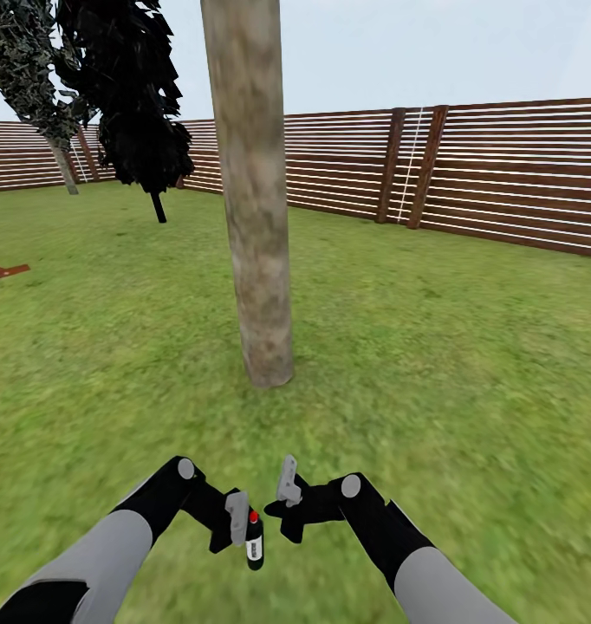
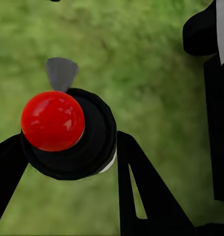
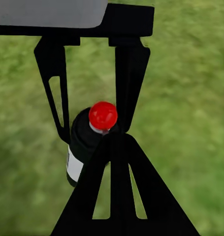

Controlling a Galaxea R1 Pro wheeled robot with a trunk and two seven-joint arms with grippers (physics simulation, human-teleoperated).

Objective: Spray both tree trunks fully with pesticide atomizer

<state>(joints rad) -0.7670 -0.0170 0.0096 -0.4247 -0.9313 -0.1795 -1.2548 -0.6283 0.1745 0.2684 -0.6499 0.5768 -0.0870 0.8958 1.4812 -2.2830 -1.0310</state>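
Note:
The pesticide atomizer (image 1: 255, 544), a small dark bottle with a red top and white label, hangs upright just above the grass, and my left gripper (image 1: 243, 533) is shut on it. In the left wrist view its red top (image 2: 52, 120) sits between the two black fingers (image 2: 141, 187). My right gripper (image 1: 278, 513) is shut on nothing, close beside the bottle; in the right wrist view its joined fingertips (image 3: 114, 142) touch or nearly touch the atomizer (image 3: 82, 145). A thick grey-tan tree trunk (image 1: 259, 217) rises straight ahead. A second tree (image 1: 63, 165) stands far left by the fence.
An all-black thin-stemmed tree (image 1: 135, 104) stands behind and left of the near trunk. A brown slatted fence (image 1: 503, 182) closes the lawn at the back and right. A red-brown object (image 1: 1, 270) lies at the left edge. Open grass (image 1: 434, 373) surrounds the near trunk.

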